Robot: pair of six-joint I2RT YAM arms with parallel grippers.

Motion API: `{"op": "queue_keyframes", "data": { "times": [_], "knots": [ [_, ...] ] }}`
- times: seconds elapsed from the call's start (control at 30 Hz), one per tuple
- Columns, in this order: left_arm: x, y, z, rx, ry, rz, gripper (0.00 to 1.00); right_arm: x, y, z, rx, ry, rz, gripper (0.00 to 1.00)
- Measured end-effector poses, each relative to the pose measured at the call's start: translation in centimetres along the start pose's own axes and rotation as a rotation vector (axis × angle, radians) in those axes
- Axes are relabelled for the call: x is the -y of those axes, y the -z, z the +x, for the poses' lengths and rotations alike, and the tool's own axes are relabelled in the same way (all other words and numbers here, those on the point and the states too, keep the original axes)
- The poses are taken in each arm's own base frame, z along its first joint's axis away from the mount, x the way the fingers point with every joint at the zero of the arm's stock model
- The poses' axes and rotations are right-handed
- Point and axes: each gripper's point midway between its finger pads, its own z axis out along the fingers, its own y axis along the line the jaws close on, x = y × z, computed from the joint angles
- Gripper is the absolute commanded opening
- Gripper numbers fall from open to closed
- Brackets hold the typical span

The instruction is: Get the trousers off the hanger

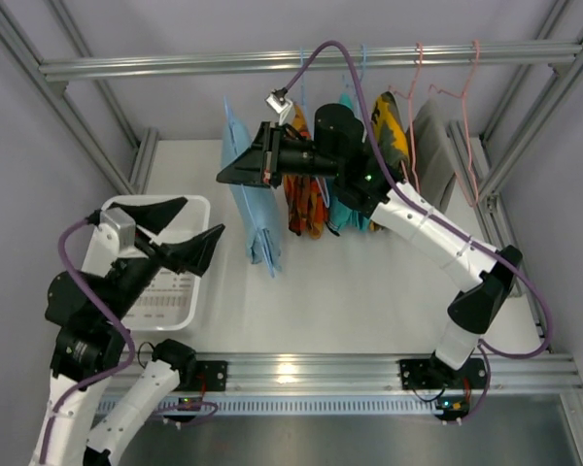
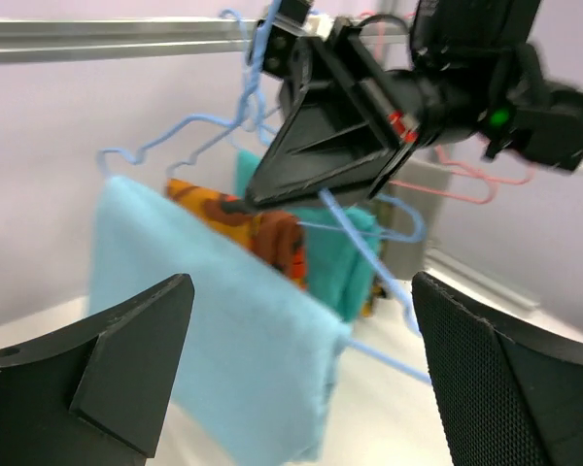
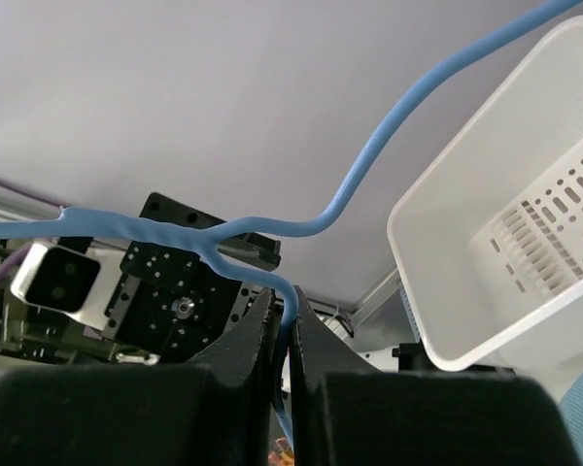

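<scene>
Beneath the rail: right gripper pinched on blue wire hanger carrying the trousers. Left gripper spread wide over white basket, apart from the cloth edge.

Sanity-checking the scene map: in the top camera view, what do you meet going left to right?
white basket → sky-blue trousers → orange-patterned garment → teal garment → yellow-and-black garment → grey garment

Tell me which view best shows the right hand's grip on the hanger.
Right wrist: the right hand shut on the hanger wire, close up. Left wrist shows it side-on above the trousers; top external hardly shows the wire.
</scene>
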Motion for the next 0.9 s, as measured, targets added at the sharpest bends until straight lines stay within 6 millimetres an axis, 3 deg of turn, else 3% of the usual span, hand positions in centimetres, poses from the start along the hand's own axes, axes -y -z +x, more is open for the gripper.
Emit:
{"op": "queue_keyframes", "data": {
  "times": [0.1,0.27,0.4,0.5,0.67,0.9],
  "knots": [
    [-1.2,1.7,1.9,-0.011,-0.114,-0.048,0.98,0.1,0.1,-0.1,0.002,-0.007,0.016,0.0],
    [-2.9,2.8,10.2,-0.203,-0.189,-0.042,0.98,-0.7,0.4,-1.2,0.047,0.003,0.04,0.0],
    [-3.2,3.1,14.0,-0.287,-0.193,-0.012,0.97,-1.9,0.8,-2.4,0.093,0.016,0.045,0.0],
    [-3.4,2.7,15.1,-0.302,-0.198,0.003,0.96,-2.5,1.0,-3.0,0.117,0.021,0.046,0.0],
    [-4.0,0.6,15.2,-0.28,-0.207,0.009,0.93,-2.6,0.9,-3.6,0.137,0.013,0.057,0.0],
    [-4.6,-2.1,15.0,-0.242,-0.217,0.021,0.93,-1.4,0.4,-3.7,0.141,-0.006,0.091,0.0]
  ]
}}
